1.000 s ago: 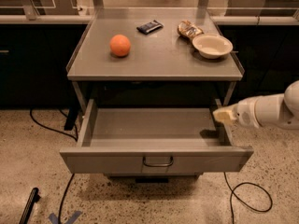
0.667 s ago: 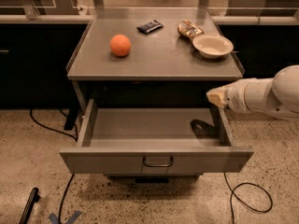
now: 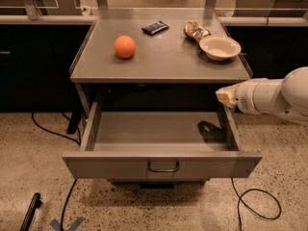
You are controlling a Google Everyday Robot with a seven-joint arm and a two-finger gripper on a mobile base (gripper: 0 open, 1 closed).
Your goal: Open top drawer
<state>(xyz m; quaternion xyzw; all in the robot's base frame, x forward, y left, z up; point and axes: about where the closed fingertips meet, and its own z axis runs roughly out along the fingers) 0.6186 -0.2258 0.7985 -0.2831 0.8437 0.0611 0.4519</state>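
The top drawer (image 3: 106,166) stands pulled well out toward you. Its flat grey front is nearest, the small wire handle (image 3: 163,167) sits at centre, and the inside looks bare apart from a dark shadow (image 3: 211,129) near the right wall. By my read the opening itself looks done.

Your gripper (image 3: 225,96) hangs at the right, just under the table's (image 3: 163,66) right edge and above the far end of the drawer's right wall. It isn't on the handle. I can't tell from here whether it's released or clenched, and nothing shows in it.

Here's where it could go sour. The gripper sits in a tight pocket between tabletop and drawer wall: lift carelessly and you could clip the table edge, drop and you could knock the wall and shove the drawer back in. A jolt to the table could shake the bowl (image 3: 219,47) near that right edge, or roll the orange (image 3: 124,46) on the left. There's also a cable (image 3: 257,208) looped on the floor at the near right, which the base could snag if you back out that way.
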